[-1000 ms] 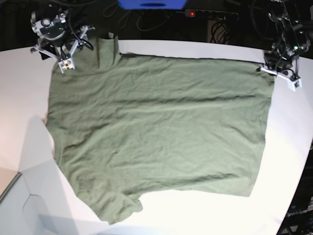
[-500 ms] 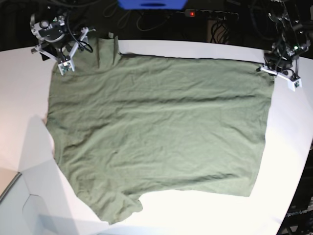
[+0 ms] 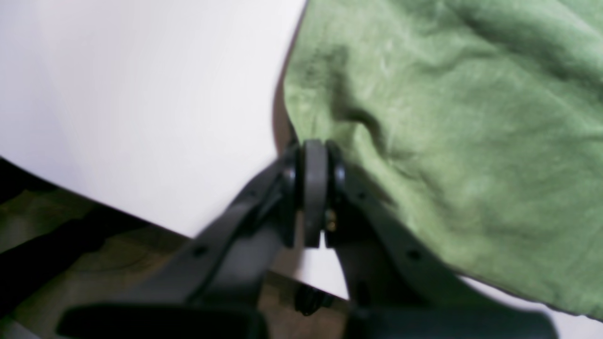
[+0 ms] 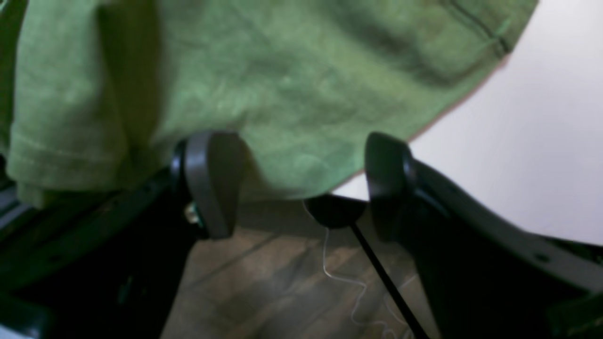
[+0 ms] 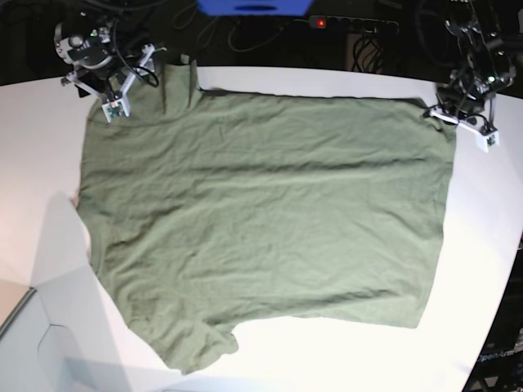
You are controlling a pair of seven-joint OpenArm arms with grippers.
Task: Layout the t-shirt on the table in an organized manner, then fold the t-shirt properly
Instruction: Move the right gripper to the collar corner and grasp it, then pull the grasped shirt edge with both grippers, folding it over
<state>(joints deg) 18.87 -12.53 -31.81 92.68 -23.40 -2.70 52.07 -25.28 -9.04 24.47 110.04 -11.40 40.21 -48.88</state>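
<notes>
The olive-green t-shirt (image 5: 261,220) lies spread flat and wrinkled on the white table (image 5: 41,163), one sleeve at the back left and one at the front. My left gripper (image 5: 441,114) is at the shirt's back right corner. In the left wrist view this gripper (image 3: 314,155) is shut, with the edge of the t-shirt (image 3: 447,117) running into its tips. My right gripper (image 5: 110,82) hovers at the back left by the sleeve. In the right wrist view it (image 4: 301,179) stands open, and the t-shirt (image 4: 282,70) hangs over the table's edge just beyond its fingers.
A power strip (image 5: 320,22) with a red light and a blue object (image 5: 253,6) sit behind the table's back edge. Wooden floor (image 4: 264,282) shows below that edge. A pale box shape (image 5: 49,351) stands at the front left. The table's rim curves in at the right (image 5: 502,245).
My right gripper has moved slightly down and toward the sleeve. My left gripper has hardly moved. The shirt lies as before.
</notes>
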